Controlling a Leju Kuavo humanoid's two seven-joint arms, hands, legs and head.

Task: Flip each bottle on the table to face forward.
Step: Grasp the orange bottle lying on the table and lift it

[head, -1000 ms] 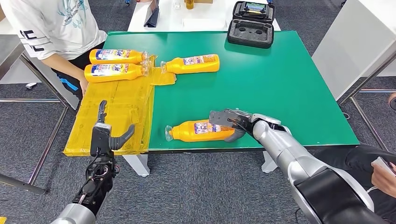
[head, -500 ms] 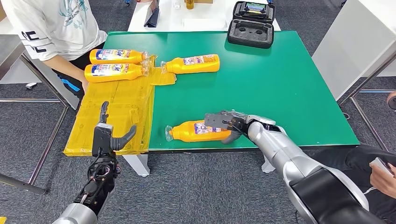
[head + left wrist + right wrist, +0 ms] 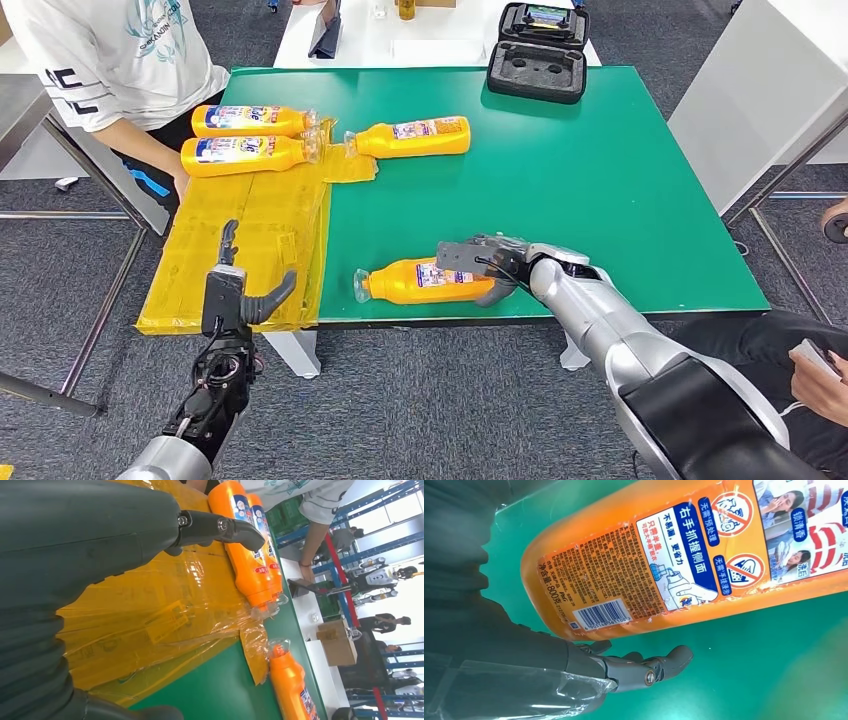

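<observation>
The green desk [image 3: 600, 180] carries four orange bottles; the near bottle [image 3: 425, 281] lies at its front edge, back label up; the right robot hand [image 3: 485, 262] cups its base, apparently mid-grasp, roll next; the left robot hand [image 3: 235, 290] hovers open, empty.

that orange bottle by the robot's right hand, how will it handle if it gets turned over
The orange bottle lies on its side, so it would likely roll rather than tip. Its glossy plastic and label may slip. It looks stiff; marked 800 g, probably fairly heavy if full.
</observation>
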